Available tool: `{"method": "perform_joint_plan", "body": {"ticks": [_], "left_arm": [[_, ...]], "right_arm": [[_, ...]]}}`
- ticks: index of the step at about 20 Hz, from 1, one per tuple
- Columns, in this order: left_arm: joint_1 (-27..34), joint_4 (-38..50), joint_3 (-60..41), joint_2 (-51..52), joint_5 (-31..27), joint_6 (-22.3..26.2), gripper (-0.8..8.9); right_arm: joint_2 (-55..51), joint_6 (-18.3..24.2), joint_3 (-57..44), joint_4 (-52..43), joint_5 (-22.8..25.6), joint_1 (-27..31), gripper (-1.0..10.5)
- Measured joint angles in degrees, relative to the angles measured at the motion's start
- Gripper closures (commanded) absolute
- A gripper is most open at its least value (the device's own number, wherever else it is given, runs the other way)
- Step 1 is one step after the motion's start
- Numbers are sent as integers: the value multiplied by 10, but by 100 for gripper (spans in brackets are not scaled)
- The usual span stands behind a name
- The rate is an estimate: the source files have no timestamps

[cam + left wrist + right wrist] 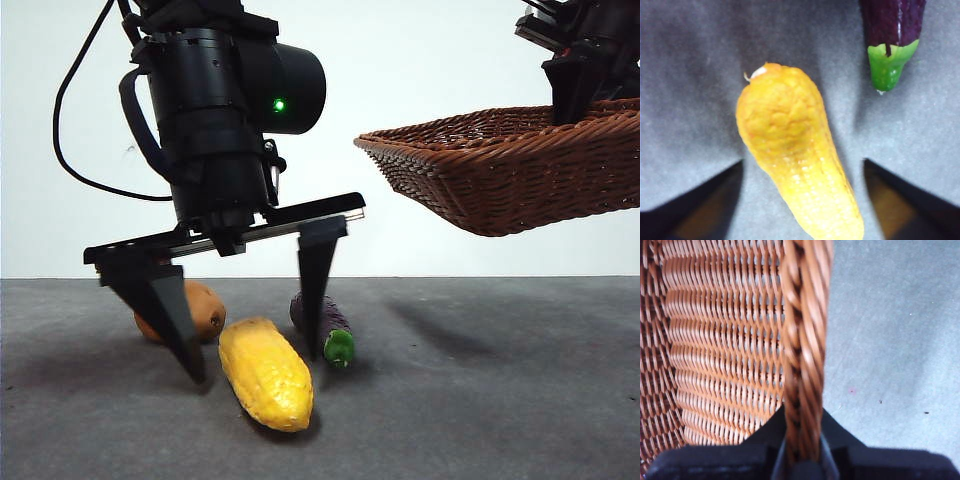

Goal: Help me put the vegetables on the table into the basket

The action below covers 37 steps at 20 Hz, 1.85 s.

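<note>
The yellow corn cob (265, 372) lies on the grey table (480, 400), with the brown potato (200, 310) behind it on the left and the purple eggplant (322, 328) on the right. My left gripper (255, 345) is open and low over the table, one jaw on each side of the corn (795, 155). The eggplant (890, 35) lies just beyond one jaw. My right gripper (580, 90) is shut on the rim of the brown wicker basket (510, 170) and holds it in the air at the upper right. The rim (802, 350) runs between its jaws.
The table under the lifted basket (500, 340) shows only the basket's faint shadow. A black cable (70, 120) loops off the left arm at the upper left.
</note>
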<state>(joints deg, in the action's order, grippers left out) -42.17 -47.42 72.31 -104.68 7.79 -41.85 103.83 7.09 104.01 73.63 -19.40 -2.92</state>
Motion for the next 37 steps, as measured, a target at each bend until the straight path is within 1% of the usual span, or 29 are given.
{"method": "perform_joint_plan", "body": {"ticks": [3, 6, 8, 11, 14, 16, 18, 21, 23, 26, 29, 31, 34, 37], "left_arm": [[0, 0, 0, 0, 1, 0, 676], [-2, 0, 0, 0, -2, 4, 826], [-4, 2, 0, 0, 0, 16, 822], [-4, -3, 0, 10, 1, 47, 822], [-14, -3, 0, 78, -13, 79, 822], [-24, 6, 0, 134, -30, 89, 822], [-33, 34, 0, 181, -45, 93, 822], [-35, 101, 0, 226, -46, 89, 822], [-35, 137, 1, 235, -44, 72, 822], [-33, 169, 1, 230, -44, 47, 822], [-28, 204, 1, 223, -42, 24, 822], [-17, 206, 1, 217, -34, 17, 822], [16, 192, 1, 191, -2, 14, 821], [35, 180, 1, 170, 11, 6, 813]], "right_arm": [[0, 0, 0, 0, 0, 0, 957], [0, 0, 0, 0, 0, 0, 957], [0, 1, 0, 0, 0, 0, 957], [0, 1, 0, 0, 0, 0, 957], [0, 0, 0, 0, 0, 0, 957], [0, -4, 0, 0, 2, -2, 957], [0, -14, 0, 4, 28, -9, 957], [0, -25, 0, 20, 80, -35, 957], [0, -33, 0, 18, 88, -58, 957], [0, -49, 0, 17, 95, -101, 957], [0, -61, 0, 17, 121, -148, 957], [0, -65, 0, 18, 124, -179, 957], [0, -71, 0, 17, 124, -220, 957], [0, -77, 0, 15, 123, -242, 957]]}}
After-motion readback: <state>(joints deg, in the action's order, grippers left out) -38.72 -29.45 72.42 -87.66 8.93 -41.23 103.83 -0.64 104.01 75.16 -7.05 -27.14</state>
